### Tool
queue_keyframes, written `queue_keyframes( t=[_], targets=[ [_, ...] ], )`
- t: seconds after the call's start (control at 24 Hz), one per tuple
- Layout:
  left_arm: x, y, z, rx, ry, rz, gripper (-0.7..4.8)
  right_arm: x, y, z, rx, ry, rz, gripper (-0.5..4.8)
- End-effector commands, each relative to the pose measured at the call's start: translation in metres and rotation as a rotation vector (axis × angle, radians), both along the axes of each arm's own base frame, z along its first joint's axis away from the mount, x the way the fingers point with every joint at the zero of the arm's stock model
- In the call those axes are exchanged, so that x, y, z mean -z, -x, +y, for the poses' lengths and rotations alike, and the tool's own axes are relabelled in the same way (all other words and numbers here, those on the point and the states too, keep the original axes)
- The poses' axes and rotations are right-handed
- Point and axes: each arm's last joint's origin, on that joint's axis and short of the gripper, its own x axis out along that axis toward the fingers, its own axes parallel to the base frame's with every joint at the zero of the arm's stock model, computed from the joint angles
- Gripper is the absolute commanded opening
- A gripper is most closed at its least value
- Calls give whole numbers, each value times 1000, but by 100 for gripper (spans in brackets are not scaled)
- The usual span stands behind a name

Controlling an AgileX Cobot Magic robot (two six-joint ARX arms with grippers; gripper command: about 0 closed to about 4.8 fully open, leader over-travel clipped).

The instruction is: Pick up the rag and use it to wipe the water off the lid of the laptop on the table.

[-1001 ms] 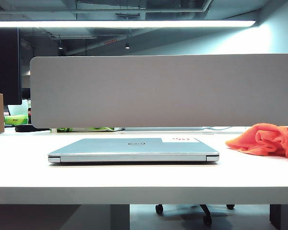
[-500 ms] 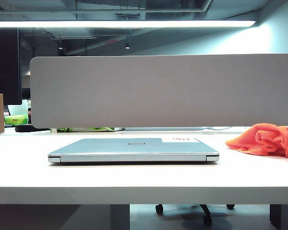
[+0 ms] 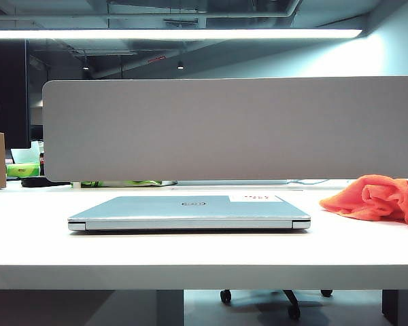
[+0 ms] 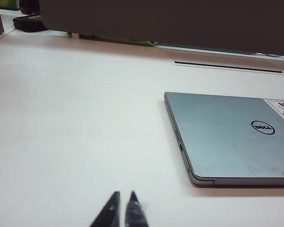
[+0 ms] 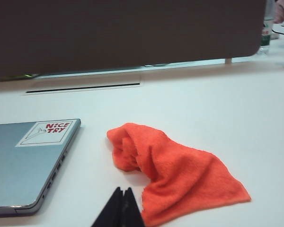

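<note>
One table (image 3: 190, 258) carries one closed laptop (image 3: 189, 212) with one lid (image 3: 183, 205), bearing one dark oval logo (image 4: 262, 127) and one white sticker (image 5: 48, 132). One orange rag (image 5: 175, 172) lies beside it. One grey divider panel (image 3: 231, 129) stands behind. Two grippers show: left gripper (image 4: 122, 201), right gripper (image 5: 122, 196).

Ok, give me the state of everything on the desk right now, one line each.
laptop: closed, flat on the table.
rag: crumpled, lying beside the laptop, not held.
left gripper: jaws shut, empty, near the laptop.
right gripper: jaws shut, empty, by the rag.
</note>
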Motion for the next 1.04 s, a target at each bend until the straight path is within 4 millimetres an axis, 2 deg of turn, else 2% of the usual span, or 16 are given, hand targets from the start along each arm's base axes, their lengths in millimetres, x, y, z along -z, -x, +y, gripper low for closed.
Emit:
queue_keyframes(
  t=[0.04, 0.29, 1.04],
  targets=[
    [-1, 0, 0, 3, 0, -7, 22, 6, -3, -2, -30, 6, -28, -1],
    [-1, 0, 0, 3, 0, -8, 22, 26, -4, -2, -25, 27, 89, 0],
    [-1, 0, 0, 3, 0, -8, 22, 28, -4, -2, -25, 27, 104, 0]
  ],
)
